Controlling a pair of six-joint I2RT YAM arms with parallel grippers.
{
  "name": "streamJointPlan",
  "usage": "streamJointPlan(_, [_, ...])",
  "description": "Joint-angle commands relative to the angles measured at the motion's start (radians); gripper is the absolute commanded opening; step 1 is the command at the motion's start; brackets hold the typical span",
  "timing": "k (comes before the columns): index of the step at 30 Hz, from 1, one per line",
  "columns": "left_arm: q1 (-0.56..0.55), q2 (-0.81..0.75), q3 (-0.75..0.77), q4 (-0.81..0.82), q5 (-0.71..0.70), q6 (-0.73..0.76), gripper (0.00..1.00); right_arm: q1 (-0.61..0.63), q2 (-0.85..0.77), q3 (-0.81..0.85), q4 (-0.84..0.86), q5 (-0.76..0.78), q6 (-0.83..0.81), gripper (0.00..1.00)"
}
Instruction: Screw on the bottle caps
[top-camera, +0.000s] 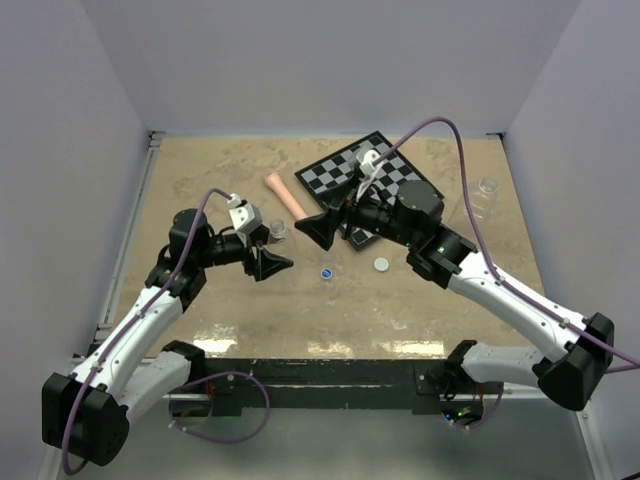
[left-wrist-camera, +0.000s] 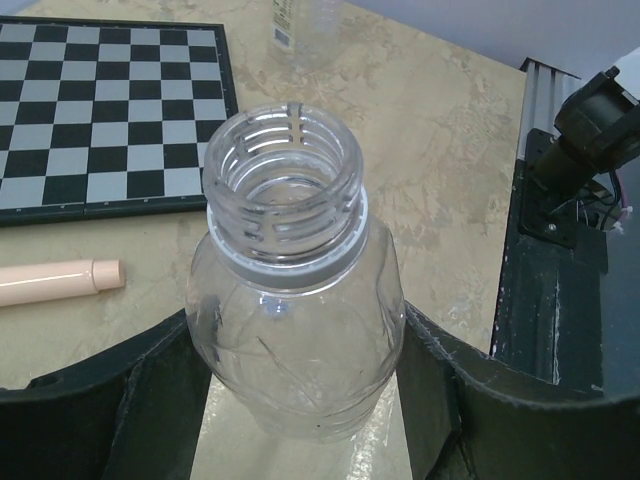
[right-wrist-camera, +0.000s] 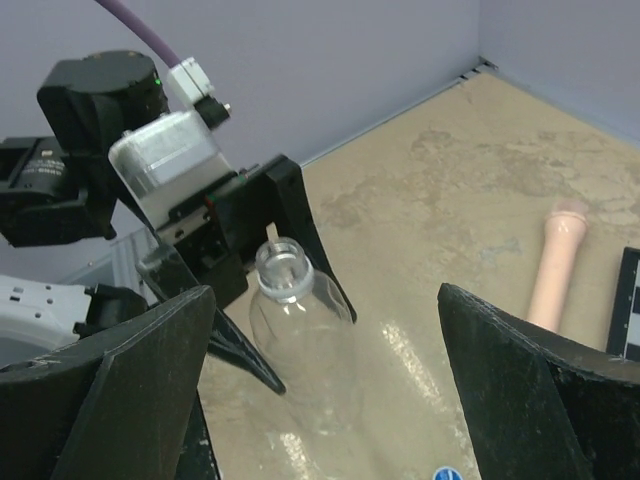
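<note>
The small clear bottle (top-camera: 277, 231) is upright and uncapped above the table, its threaded neck open (left-wrist-camera: 285, 190). My left gripper (top-camera: 275, 264) holds it, with both black fingers (left-wrist-camera: 160, 400) against its sides. My right gripper (top-camera: 318, 232) is open and empty, just right of the bottle and facing it (right-wrist-camera: 300, 330). The blue cap (top-camera: 327, 271) lies on the table in front of both grippers and shows at the bottom edge of the right wrist view (right-wrist-camera: 448, 474). The white cap (top-camera: 381, 264) lies to its right. The larger bottle (top-camera: 487, 195) stands at the far right.
A pink tapered stick (top-camera: 285, 195) lies behind the small bottle. An open chessboard (top-camera: 385, 180) lies at the back centre, partly under the right arm. Grey walls close in the table on three sides. A metal rail (top-camera: 130, 240) runs along the left edge.
</note>
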Motion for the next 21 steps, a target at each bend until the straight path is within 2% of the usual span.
streamJointPlan(1, [-0.016,-0.015,-0.001,0.015,0.017,0.002,0.55,0.078,0.078,0.108,0.027,0.091,-0.008,0.98])
streamJointPlan(7, [-0.025,-0.027,-0.003,0.008,0.006,0.037,0.55,0.141,0.170,0.178,-0.037,0.151,-0.017,0.97])
streamJointPlan(21, [-0.029,-0.033,-0.001,0.014,0.003,0.034,0.54,0.185,0.219,0.156,-0.046,0.173,-0.006,0.80])
